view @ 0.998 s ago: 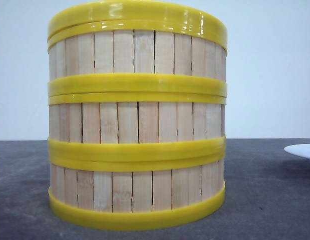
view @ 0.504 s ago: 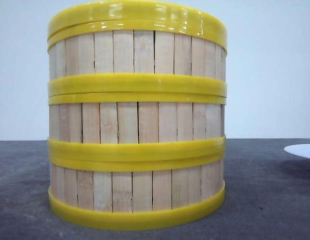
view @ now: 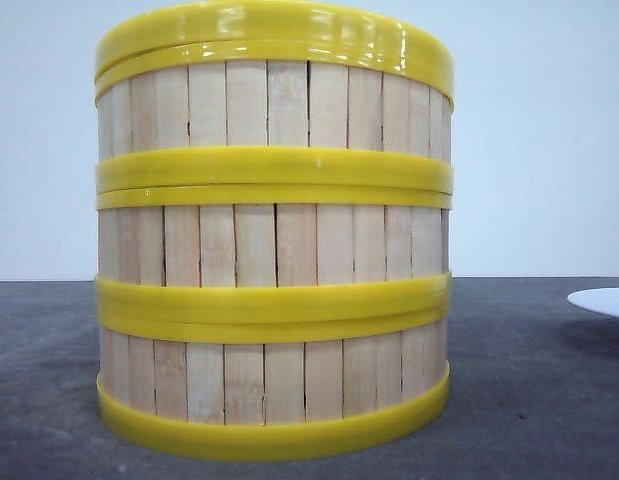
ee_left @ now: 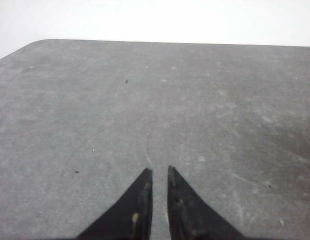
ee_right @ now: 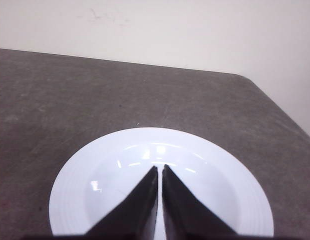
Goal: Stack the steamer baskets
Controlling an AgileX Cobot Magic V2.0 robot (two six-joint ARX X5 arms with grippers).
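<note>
Three steamer baskets (view: pixel 274 235) stand stacked in one column close to the front camera, pale slat walls between glossy yellow bands, the bottom one resting on the dark table (view: pixel 529 400). No gripper shows in the front view. In the left wrist view my left gripper (ee_left: pixel 159 170) hangs over bare table, its black fingers nearly together with a thin gap and nothing between them. In the right wrist view my right gripper (ee_right: pixel 160 167) is over the white plate (ee_right: pixel 94 185), fingers nearly touching and empty. No basket appears in either wrist view.
The white plate's rim (view: pixel 604 300) shows at the right edge of the front view, apart from the stack. The table's far edge and a rounded corner (ee_left: pixel 29 46) lie ahead of the left gripper; a pale wall stands behind.
</note>
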